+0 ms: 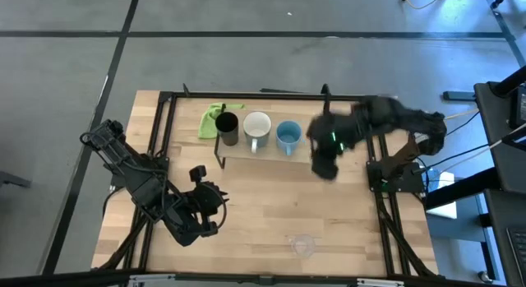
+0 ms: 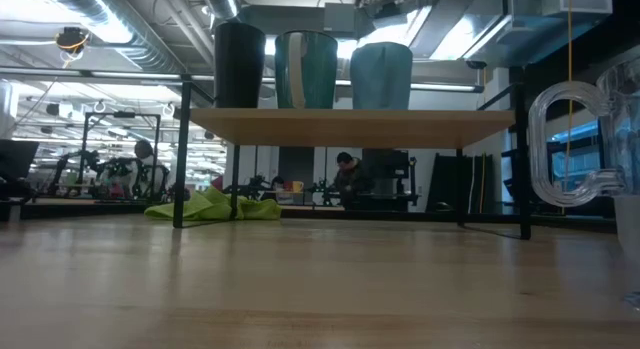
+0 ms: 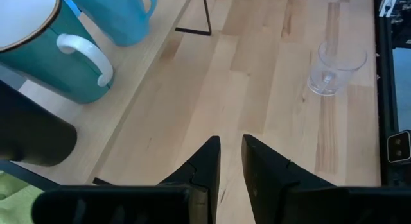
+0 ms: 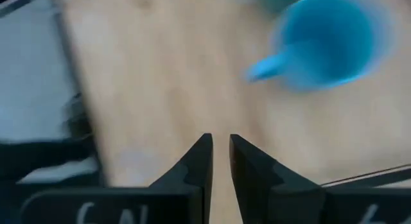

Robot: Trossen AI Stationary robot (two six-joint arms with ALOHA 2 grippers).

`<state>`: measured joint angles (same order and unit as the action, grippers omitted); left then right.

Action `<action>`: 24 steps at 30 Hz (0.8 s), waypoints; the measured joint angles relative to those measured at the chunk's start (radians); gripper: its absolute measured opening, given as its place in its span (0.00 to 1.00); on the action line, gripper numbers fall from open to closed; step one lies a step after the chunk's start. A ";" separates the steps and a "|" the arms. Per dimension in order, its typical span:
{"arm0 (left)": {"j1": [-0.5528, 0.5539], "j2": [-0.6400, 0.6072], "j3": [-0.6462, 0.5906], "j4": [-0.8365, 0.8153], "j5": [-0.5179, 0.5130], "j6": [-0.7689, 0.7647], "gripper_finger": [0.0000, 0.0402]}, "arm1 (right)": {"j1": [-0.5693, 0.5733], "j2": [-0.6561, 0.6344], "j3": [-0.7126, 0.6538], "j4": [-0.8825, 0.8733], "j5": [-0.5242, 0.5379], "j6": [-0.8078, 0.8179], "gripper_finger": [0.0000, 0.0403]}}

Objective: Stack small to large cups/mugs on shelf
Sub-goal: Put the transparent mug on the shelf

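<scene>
Three vessels stand in a row on the shelf (image 1: 271,153) at the far side of the worktop (image 1: 271,213): the black cup (image 1: 228,127) at the left, the white handled mug (image 1: 257,127) in the middle, the light blue handled mug (image 1: 288,136) at the right. The clear cup (image 1: 303,244) stands alone on the near part of the worktop, well apart from the shelf and not yet placed. A green cloth (image 1: 212,116) lies at the far left, just beside the black cup.

The right claw (image 1: 325,165) hangs just to the right of the light blue mug, over the shelf's right end; its fingers stand close together with a narrow gap, and nothing is between them. The left claw (image 1: 215,196) hovers over the near-left worktop, fingers likewise nearly together and empty.

Risks, as judged from this arrangement. The right claw is close to the blue mug's side; a sideways sweep could push it into the white mug or off the shelf's edge. The clear cup is hard to make out against pale wood, so a grasp may close off-centre and tip it. Its thin, smooth wall may slip between narrow fingers. Fingers this close together must open before either claw descends, or they will strike a rim.
</scene>
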<state>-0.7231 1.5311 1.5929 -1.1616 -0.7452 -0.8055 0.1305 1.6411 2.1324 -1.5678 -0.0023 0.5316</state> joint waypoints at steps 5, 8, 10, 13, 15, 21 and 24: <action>0.000 0.000 0.000 0.006 0.000 0.000 0.15 | 0.202 0.003 -0.150 -0.003 0.003 0.248 0.14; 0.000 0.000 0.000 0.010 0.000 0.003 0.15 | 0.299 0.004 -0.307 -0.003 0.038 0.388 0.14; 0.000 0.000 0.000 0.015 0.000 0.005 0.15 | 0.350 0.005 -0.413 0.010 0.054 0.483 0.14; 0.000 0.000 0.000 0.016 0.000 0.026 0.15 | 0.402 0.005 -0.546 0.130 -0.007 0.616 0.14; 0.000 0.000 0.000 0.018 -0.003 0.034 0.15 | 0.436 0.005 -0.612 0.259 -0.036 0.698 0.14; 0.000 0.000 0.000 0.019 0.007 0.050 0.15 | 0.495 0.006 -0.722 0.576 -0.015 0.951 0.18; 0.000 0.000 0.000 0.019 0.017 0.050 0.15 | 0.515 0.006 -0.735 0.650 0.038 1.040 0.26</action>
<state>-0.7227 1.5311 1.5929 -1.1431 -0.7287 -0.7559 0.6458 1.6466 1.3975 -0.9178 0.0361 1.5712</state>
